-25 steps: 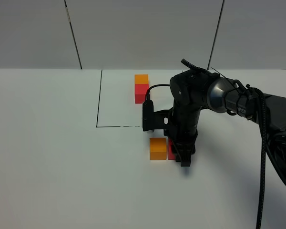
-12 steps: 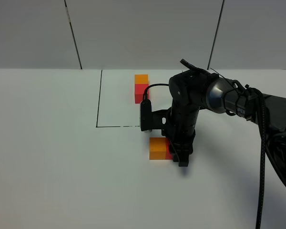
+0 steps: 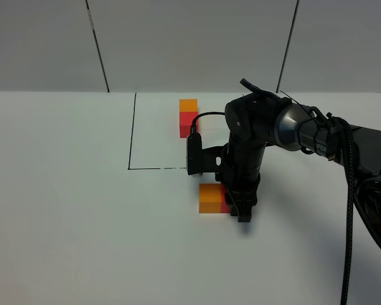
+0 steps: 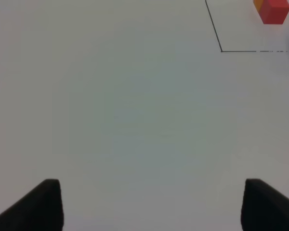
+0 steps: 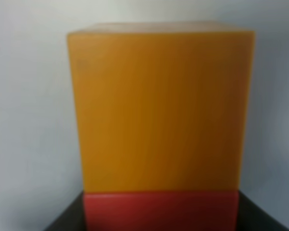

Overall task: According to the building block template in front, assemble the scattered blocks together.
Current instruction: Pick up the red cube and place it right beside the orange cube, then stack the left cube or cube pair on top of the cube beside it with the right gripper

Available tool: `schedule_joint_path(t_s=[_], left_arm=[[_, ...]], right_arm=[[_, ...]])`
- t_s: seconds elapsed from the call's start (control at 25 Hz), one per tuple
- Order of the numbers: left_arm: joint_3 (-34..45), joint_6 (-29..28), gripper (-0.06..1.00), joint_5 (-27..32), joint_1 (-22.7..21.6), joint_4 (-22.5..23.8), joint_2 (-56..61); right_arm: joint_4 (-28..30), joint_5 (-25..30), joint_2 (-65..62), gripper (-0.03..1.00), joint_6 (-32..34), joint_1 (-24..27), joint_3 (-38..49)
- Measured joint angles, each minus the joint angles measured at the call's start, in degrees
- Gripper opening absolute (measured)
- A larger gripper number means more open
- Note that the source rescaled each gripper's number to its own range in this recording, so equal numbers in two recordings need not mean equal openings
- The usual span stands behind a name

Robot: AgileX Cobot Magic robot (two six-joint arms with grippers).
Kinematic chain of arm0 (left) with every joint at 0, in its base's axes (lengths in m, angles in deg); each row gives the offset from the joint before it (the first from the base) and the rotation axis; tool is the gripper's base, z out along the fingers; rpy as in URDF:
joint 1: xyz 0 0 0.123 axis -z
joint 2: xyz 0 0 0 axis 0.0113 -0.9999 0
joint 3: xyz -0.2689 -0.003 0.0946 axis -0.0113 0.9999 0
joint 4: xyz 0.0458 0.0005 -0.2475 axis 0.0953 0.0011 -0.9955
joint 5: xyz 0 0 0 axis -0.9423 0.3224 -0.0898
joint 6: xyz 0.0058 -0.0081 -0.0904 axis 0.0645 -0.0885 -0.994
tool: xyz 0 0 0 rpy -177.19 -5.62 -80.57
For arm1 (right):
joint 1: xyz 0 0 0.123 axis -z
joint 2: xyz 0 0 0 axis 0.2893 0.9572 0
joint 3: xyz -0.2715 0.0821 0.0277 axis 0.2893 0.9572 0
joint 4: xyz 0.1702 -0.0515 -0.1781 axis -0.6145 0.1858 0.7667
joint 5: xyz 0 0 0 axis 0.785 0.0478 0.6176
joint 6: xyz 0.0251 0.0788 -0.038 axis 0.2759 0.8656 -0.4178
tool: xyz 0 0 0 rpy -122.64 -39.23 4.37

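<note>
White table (image 3: 63, 222) bears template (image 3: 188, 118), orange cube (image 3: 209, 198), red cube (image 3: 225, 202).

orange cube (image 5: 159, 110), red cube (image 5: 160, 210) apparently touching

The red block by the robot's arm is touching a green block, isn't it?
Not quite. The red block is touching an orange block, not a green one. The right wrist view shows it best: the two sit right against each other with no gap. The rest is right, they are by the robot's arm.
</note>
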Motion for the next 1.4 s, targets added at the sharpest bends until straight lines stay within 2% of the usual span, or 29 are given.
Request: schedule_joint_path(t_s=[0.08, 0.12, 0.16, 0.32, 0.36, 0.44, 0.56, 0.68, 0.92, 1.12, 1.24, 1.4], left_arm=[[0.0, 0.0, 0.71, 0.0, 0.0, 0.0, 0.0], [0.0, 0.0, 0.71, 0.0, 0.0, 0.0, 0.0], [0.0, 0.0, 0.71, 0.0, 0.0, 0.0, 0.0], [0.0, 0.0, 0.71, 0.0, 0.0, 0.0, 0.0], [0.0, 0.0, 0.71, 0.0, 0.0, 0.0, 0.0], [0.0, 0.0, 0.71, 0.0, 0.0, 0.0, 0.0], [0.0, 0.0, 0.71, 0.0, 0.0, 0.0, 0.0], [0.0, 0.0, 0.71, 0.0, 0.0, 0.0, 0.0], [0.0, 0.0, 0.71, 0.0, 0.0, 0.0, 0.0], [0.0, 0.0, 0.71, 0.0, 0.0, 0.0, 0.0], [0.0, 0.0, 0.71, 0.0, 0.0, 0.0, 0.0], [0.0, 0.0, 0.71, 0.0, 0.0, 0.0, 0.0]], right_arm=[[0.0, 0.0, 0.0, 0.02, 0.0, 0.0, 0.0], [-0.2, 0.0, 0.0, 0.09, 0.0, 0.0, 0.0], [-0.3, 0.2, 0.1, 0.22, 0.0, 0.0, 0.0], [-0.6, 0.3, 0.1, 0.84, 0.0, 0.0, 0.0], [-0.9, 0.3, 0.0, 0.92, 0.0, 0.0, 0.0], [-1.6, 0.7, -0.4, 0.99, 0.1, 0.0, 0.0], [-3.9, 2.2, -2.7, 1.00, 1.0, 0.0, 0.0], [-6.6, 4.8, -7.7, 1.00, 6.6, 0.1, 0.0], [-12.7, 10.8, -17.1, 1.00, 27.8, 4.5, 0.0], [-13.0, 11.3, -23.7, 1.00, 39.1, 7.8, 2.8], [-11.7, 6.8, -30.0, 1.00, 42.6, 8.8, 10.5], [-10.8, -9.8, -40.7, 1.00, 47.5, 9.4, 26.7]])
